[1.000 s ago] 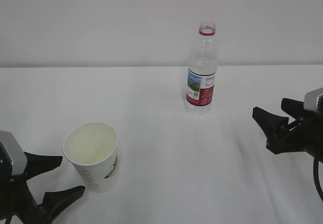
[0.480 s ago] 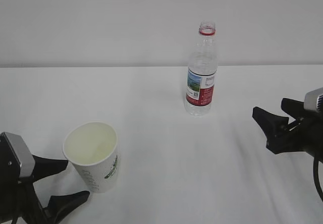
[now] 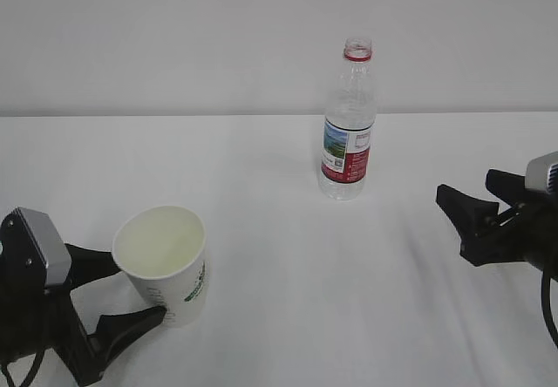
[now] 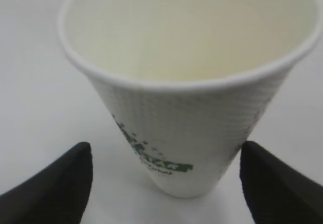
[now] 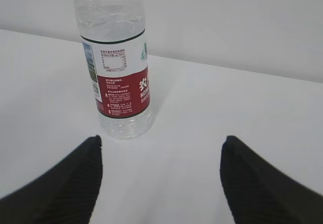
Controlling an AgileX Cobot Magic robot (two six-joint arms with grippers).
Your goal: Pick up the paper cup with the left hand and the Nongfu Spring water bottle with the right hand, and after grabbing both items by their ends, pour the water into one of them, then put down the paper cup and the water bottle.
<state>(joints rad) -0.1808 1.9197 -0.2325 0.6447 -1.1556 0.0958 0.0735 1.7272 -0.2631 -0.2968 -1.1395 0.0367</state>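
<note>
The left hand (image 3: 131, 295) has its jaws spread wide, one finger on each side of the paper cup (image 3: 166, 267), low down near its base; in the left wrist view the left black fingertip stands clear of the cup wall and the right one is up against it, but nothing is gripped yet. The cup stands upright on the white table (image 3: 288, 230), front left, mouth open and, as far as its pale inside shows, empty. It looks light and thin-walled, with a textured sleeve that should give the pads some bite. A hard squeeze would likely dent or ovalise it, and near the foot it is narrowest and stiffest, so a modest close there seems the safer hold; the rolled rim is the other stiff zone, but it must stay free for pouring.

The right hand (image 3: 475, 217) also holds its jaws open, empty, well apart from the Nongfu Spring water bottle (image 3: 348, 125), which stands upright further back, near the middle of the table, with no cap on its red-ringed neck. The right wrist view looks at it between the parted fingertips (image 5: 65, 183). The thin, clear, ribbed plastic will probably flex under pressure, and with the neck open a firm squeeze could push the water (image 5: 123, 125) out. Its level is hard to read. The labelled waist or the lower ribbed body looks the firmest place to clamp.
</note>
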